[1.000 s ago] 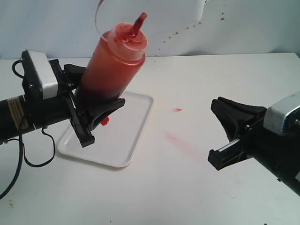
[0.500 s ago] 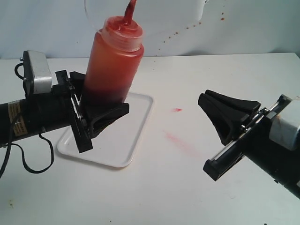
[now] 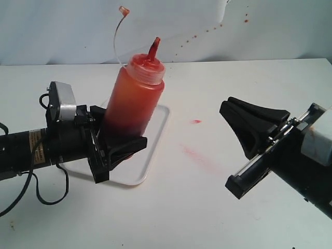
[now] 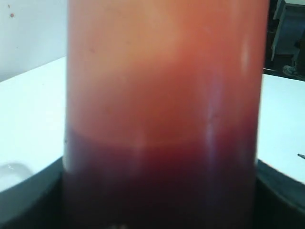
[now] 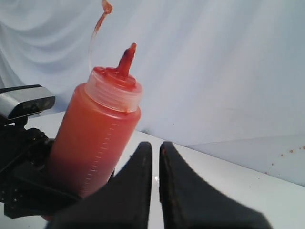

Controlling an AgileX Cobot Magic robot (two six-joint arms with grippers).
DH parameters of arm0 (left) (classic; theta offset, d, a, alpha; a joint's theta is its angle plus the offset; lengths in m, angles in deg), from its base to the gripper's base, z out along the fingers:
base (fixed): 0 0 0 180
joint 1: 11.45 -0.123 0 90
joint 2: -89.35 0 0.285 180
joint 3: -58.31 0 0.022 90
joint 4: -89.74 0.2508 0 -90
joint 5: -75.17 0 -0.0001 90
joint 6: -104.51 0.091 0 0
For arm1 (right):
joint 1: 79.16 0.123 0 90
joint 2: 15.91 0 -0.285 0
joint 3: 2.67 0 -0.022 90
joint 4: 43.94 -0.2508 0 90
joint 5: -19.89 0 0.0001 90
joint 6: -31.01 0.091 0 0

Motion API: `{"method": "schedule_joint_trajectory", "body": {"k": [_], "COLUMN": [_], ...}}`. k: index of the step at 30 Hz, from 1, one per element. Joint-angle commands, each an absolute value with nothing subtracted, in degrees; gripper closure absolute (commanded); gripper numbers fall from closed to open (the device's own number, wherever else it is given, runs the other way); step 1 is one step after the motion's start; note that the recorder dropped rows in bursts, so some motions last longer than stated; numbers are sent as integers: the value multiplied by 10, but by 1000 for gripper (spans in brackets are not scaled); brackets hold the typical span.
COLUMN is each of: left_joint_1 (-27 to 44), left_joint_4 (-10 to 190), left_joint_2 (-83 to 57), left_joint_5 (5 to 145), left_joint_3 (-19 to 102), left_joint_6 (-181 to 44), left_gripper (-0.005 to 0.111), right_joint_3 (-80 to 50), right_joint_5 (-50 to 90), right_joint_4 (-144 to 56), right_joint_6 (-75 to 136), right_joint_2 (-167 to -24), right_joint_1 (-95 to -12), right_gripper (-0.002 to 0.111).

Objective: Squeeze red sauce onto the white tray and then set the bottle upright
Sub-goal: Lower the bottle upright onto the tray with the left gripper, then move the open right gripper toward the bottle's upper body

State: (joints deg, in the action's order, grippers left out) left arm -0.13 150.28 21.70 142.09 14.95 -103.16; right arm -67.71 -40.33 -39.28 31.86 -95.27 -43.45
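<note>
Above the white tray (image 3: 157, 129), left hand (image 3: 121, 130) clamped on the bottle (image 3: 136, 101) has lowered.

light: bright, even | shadows: soft | left wrist view: blurred

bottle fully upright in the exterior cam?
No, the bottle leans, its nozzle tipped to the right of its base, while the jaws of the left gripper clamp it low.

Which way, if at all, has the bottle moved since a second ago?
Yes: the bottle has come down and shifted toward the tray's near-right edge, still slightly tilted.
</note>
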Motion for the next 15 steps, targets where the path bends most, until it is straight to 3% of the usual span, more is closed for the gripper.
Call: {"method": "schedule_joint_trajectory", "body": {"k": [1,5,9,11,15], "left_joint_1": [6,34,57,65,68], "left_joint_4": [1488,1485,1485,1485,1470], "left_joint_2": [219,219,219,219,219], "left_joint_5": [1451,1451,1451,1451,1451], "left_joint_3": [154,154,154,154,154], "left_joint_6": [-1042,-1039,-1039,-1037,-1037], "left_gripper": [107,107,107,107,107], "right_joint_3": [-680,-680,-680,-680,-680], "right_joint_5": [-406,-400,-388,-380,-366], "right_joint_4": [-378,-331,-306,-311,-317], "right_joint_6": [319,319,314,314,315], "right_joint_2": [-951,-951,-951,-951,-951], "right_joint_1": [-437,-437,-437,-437,-437], "right_gripper": [103,101,85,67,13]}}
